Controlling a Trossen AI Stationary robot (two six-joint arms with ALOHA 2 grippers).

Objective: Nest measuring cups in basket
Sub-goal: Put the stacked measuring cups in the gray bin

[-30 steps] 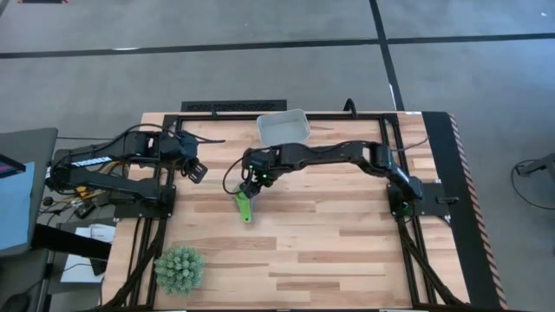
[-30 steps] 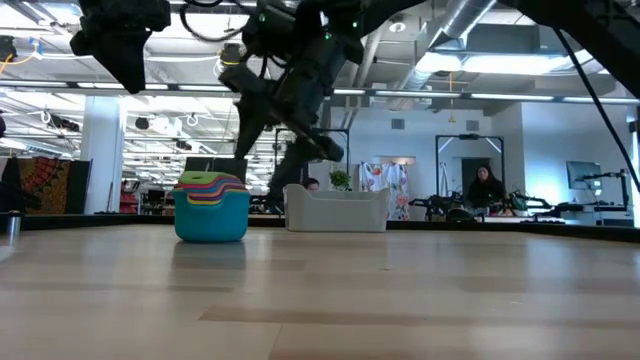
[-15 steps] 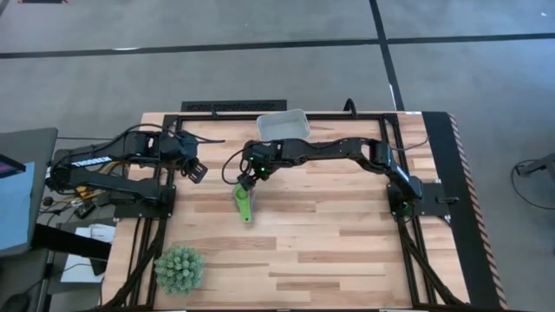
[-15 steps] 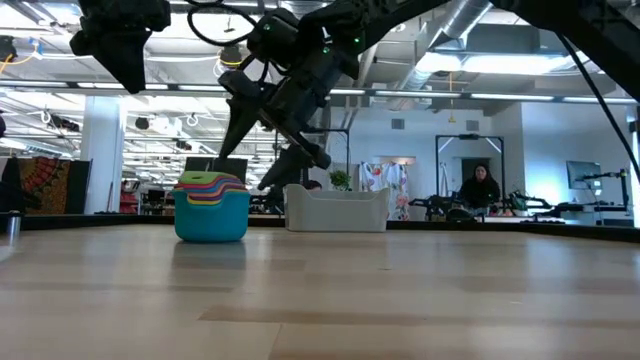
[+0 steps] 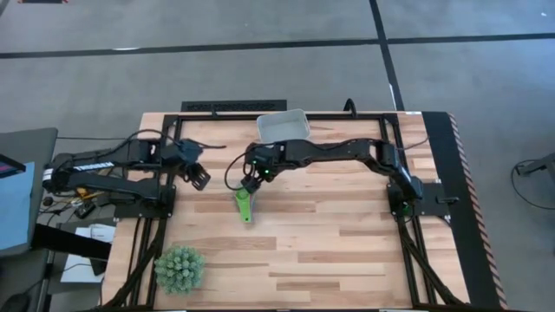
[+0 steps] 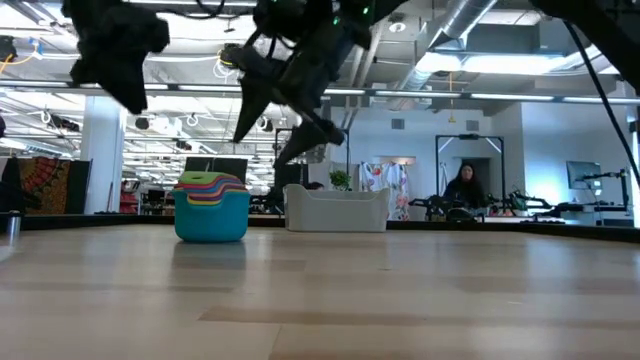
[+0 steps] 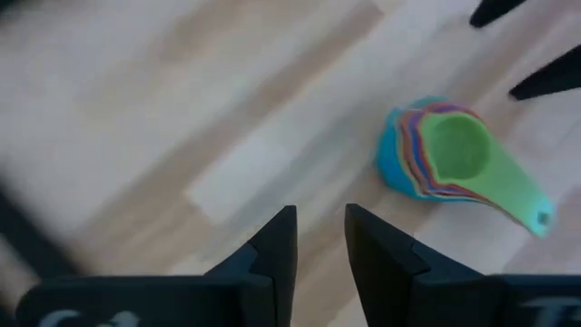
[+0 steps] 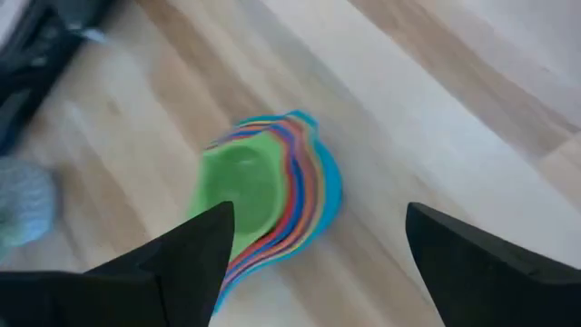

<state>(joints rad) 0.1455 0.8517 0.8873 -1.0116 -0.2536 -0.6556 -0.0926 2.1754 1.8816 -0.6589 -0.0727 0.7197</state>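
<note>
Going left to right in the high view: my left hand [image 5: 199,178] sits left of centre, above the bench [image 5: 347,251], well apart from the cups. From its wrist view the two fingers [image 7: 277,245] are close together with only a narrow gap, nothing between them.

Lower left of the high view, a spiky green plant ball [image 5: 179,268] sits near the bench's front corner, far from everything else.

Just left of centre is the stack of measuring cups [image 5: 244,204], nested, standing on the bare bench. Green cup on top, its handle pointing toward the lower edge of the high view. Low view shows the stack [image 6: 211,207] in the left third of the frame, largest light blue cup outermost, coloured rims layered above it.

My right hand [image 5: 252,179] hovers directly above the stack, not touching. Right wrist view has its fingers [image 8: 182,259] spread wide apart, the stack showing between them, empty grip. In the low view this hand [image 6: 290,130] hangs upper centre, clear above the cups.

The basket [image 5: 283,127] is at upper centre of the high view, at the bench's far edge, near the cups but apart. No cups in it. Low view shows the basket [image 6: 335,210] at centre, behind the stack.
</note>
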